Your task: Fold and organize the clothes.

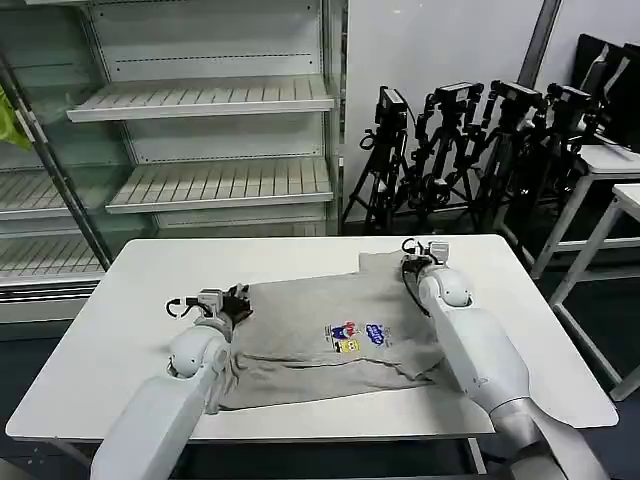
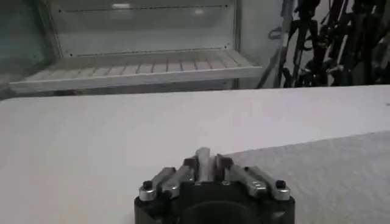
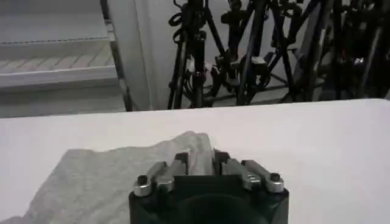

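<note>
The right gripper sat low over the white table, its fingers closed on a raised fold of the grey T-shirt. Black tripods stood behind the table's far edge.

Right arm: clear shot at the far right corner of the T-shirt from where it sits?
Probably yes. The right gripper is already at the far right edge of the T-shirt, fingers closed together on the raised fold. The table around it is bare. The left gripper is at the opposite edge.
</note>
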You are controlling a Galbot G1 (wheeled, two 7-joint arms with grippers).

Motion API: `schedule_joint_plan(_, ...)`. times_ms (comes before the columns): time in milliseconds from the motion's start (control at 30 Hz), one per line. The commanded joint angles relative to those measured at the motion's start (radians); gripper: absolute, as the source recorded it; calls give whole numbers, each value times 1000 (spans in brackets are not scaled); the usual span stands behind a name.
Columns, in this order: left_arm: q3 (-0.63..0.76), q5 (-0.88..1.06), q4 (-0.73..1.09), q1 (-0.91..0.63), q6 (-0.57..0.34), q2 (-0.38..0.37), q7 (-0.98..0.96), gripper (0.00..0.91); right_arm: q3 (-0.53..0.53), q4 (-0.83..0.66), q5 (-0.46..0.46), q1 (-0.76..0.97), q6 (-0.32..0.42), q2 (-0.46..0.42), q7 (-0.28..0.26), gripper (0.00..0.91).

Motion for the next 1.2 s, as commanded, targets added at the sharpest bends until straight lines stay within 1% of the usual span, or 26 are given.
schedule_joint_plan(33, -10, -39, -32, 18, 1, -1, 17, 50, 12, 42, 57, -14, 17, -1, 1, 0)
schedule_joint_plan(100, -19, -57, -48, 20, -1, -1, 25, 50, 10, 75, 57, -22, 56, -7, 2, 0)
schedule_joint_plan(167, -30, -74, -55, 17, -3, -1, 33, 50, 6, 120, 60, -29, 116, -17, 1, 0)
schedule_joint_plan(267, -44, -95, -59, 10, -14, 1, 38, 50, 10, 178, 83, -38, 164, -28, 5, 0)
schedule_joint_plan(400, -58, -112, -77, 9, -26, 8, 40, 50, 22, 242, 99, -53, 208, -43, 11, 0)
schedule_joint_plan(533, -72, -123, -114, 10, -31, 15, 40, 50, 34, 311, 109, -76, 237, -66, 11, 0)
schedule_joint_plan(733, -84, -124, -178, 27, -37, 44, 38, 50, 65, 437, 113, -142, 240, -113, 12, 0)
schedule_joint_plan(867, -95, -122, -254, 76, -33, 71, 39, 50, 87, 541, 113, -247, 234, -164, 11, 0)
schedule_joint_plan(967, -109, -117, -327, 129, -26, 92, 40, 50, 105, 659, 108, -336, 221, -203, 10, 0)
schedule_joint_plan(1033, -119, -107, -379, 175, -22, 111, 42, 50, 116, 712, 98, -384, 215, -223, 7, 0)
schedule_joint_plan(1200, -135, -65, -491, 299, -9, 146, 49, 50, 156, 875, 49, -540, 201, -265, 7, 0)
